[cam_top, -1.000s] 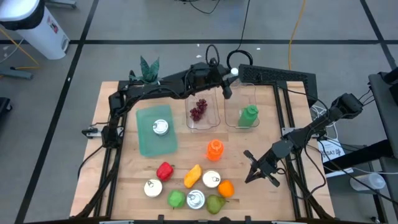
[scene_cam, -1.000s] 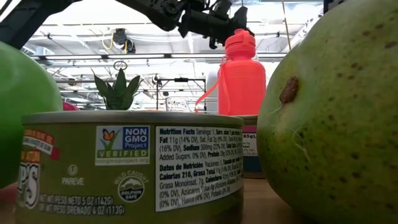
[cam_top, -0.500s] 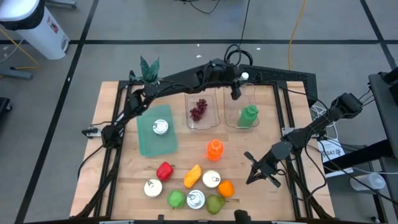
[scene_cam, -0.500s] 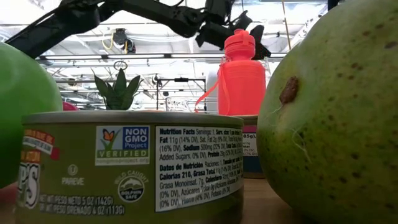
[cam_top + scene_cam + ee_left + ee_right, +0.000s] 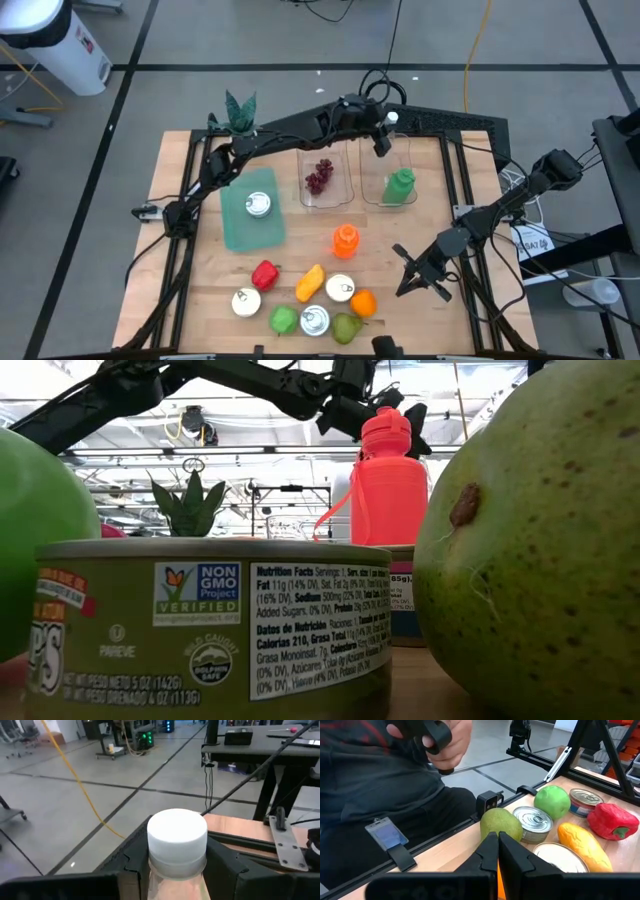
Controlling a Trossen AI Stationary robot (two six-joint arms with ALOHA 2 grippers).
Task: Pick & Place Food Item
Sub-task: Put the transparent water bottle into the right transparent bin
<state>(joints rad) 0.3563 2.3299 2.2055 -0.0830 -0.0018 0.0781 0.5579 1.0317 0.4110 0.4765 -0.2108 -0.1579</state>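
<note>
Wooden table [image 5: 200, 290] fills the lower middle of the high view, carrying two clear trays at the far side, a pale green mat [image 5: 235, 225] on the left, and a cluster of food at the near edge. Left arm reaches across the far side; left gripper [image 5: 384, 133] sits over the far end of the right-hand clear tray [image 5: 400, 150]. From above only a small white spot shows at that gripper. The left wrist view resolves it: a clear bottle with a white cap [image 5: 177, 840] stands upright between the two dark fingers [image 5: 137, 862], which press against its neck on both sides. The same tray also holds a green bottle [image 5: 401, 186]. The other clear tray [image 5: 340, 190] holds red grapes [image 5: 319, 177].

Right arm waits at the table's right edge; right gripper [image 5: 420, 275] has its fingers closed together with nothing between them, as the right wrist view shows [image 5: 497, 851].

Orange bottle [image 5: 345, 239] stands mid-table. The low view shows it upright behind a tuna can [image 5: 210, 625], with a pear [image 5: 535, 550] at the right.

Near edge, high view: red pepper [image 5: 265, 273], yellow mango [image 5: 310, 283], orange [image 5: 363, 302], green apple [image 5: 284, 320], pear [image 5: 346, 327], and cans. One can [image 5: 258, 205] rests on the mat.

Only the right wrist view shows a person in dark clothing [image 5: 380, 795] beyond the table edge, one hand [image 5: 437, 742] on a dark controller.
</note>
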